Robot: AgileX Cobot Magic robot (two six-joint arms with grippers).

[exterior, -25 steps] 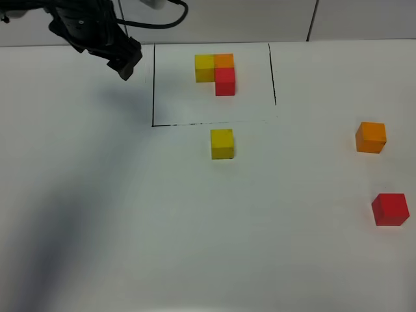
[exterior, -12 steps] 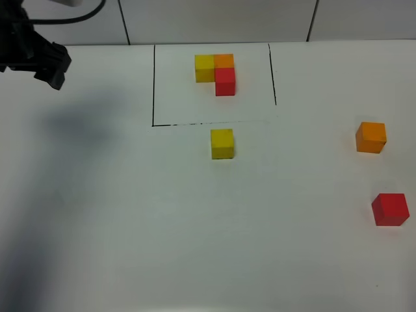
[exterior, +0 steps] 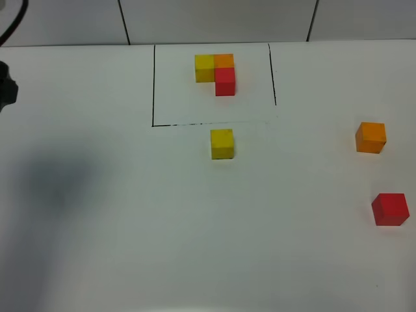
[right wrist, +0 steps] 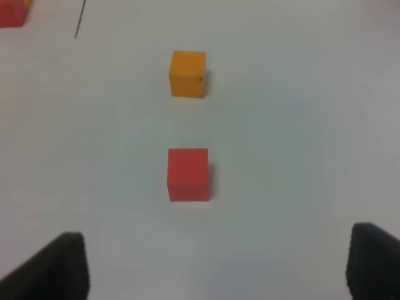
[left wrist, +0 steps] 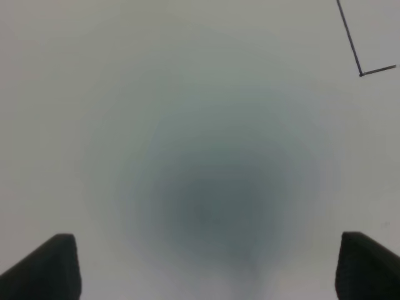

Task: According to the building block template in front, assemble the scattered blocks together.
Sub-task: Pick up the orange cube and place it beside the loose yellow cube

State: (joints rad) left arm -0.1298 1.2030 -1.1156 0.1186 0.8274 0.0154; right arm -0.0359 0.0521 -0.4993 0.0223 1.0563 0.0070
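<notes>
The building block template (exterior: 215, 71), a yellow, orange and red L of cubes, sits inside a black outline (exterior: 153, 84) at the table's back. The scattered blocks lie apart: yellow (exterior: 221, 143) just in front of the outline, orange (exterior: 370, 137) and red (exterior: 390, 208) at the right. In the right wrist view the orange block (right wrist: 187, 74) and red block (right wrist: 188, 174) lie ahead of my open right gripper (right wrist: 219, 269). My left gripper (left wrist: 212, 275) is open over bare table, with nothing between its fingers.
Only a dark bit of the left arm (exterior: 5, 91) shows at the exterior view's left edge. A corner of the outline (left wrist: 360, 73) shows in the left wrist view. The white table (exterior: 162, 247) ends at a tiled wall behind.
My left arm has swung left, from beside the outline's upper left corner to the picture's left edge. No block has moved.
</notes>
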